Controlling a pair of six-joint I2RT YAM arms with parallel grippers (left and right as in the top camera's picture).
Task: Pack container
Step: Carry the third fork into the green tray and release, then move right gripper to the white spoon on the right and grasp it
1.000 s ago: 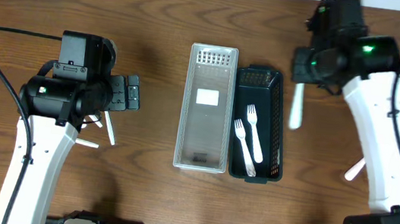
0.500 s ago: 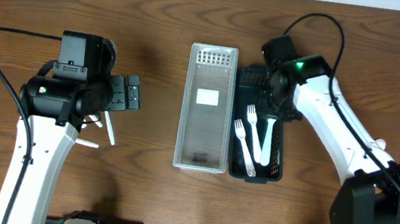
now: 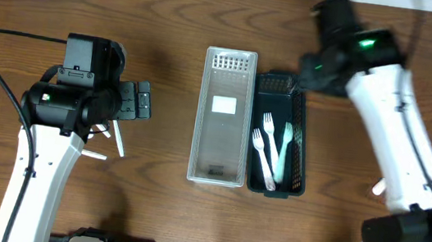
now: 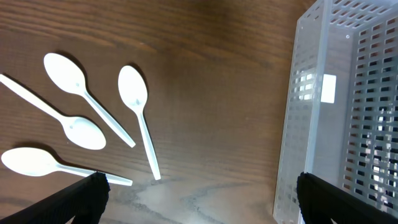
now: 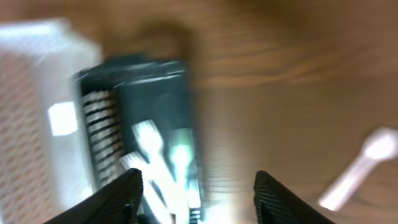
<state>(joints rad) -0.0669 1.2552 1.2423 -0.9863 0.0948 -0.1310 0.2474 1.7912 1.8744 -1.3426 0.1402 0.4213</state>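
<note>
White right arm [image 3: 401,127] over the black bin [image 3: 299,160], right gripper [image 5: 198,183] parted and empty; left gripper [image 4: 199,186] wide, empty

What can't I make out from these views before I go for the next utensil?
- Overhead: the left arm covers most of the spoons; only handles show.
- Overhead: the right arm hides most of the loose white utensil on the table's right.
- Right wrist: motion blur; forks in the black basket cannot be counted.
- Left wrist: one spoon has its handle running off the left edge.
</note>
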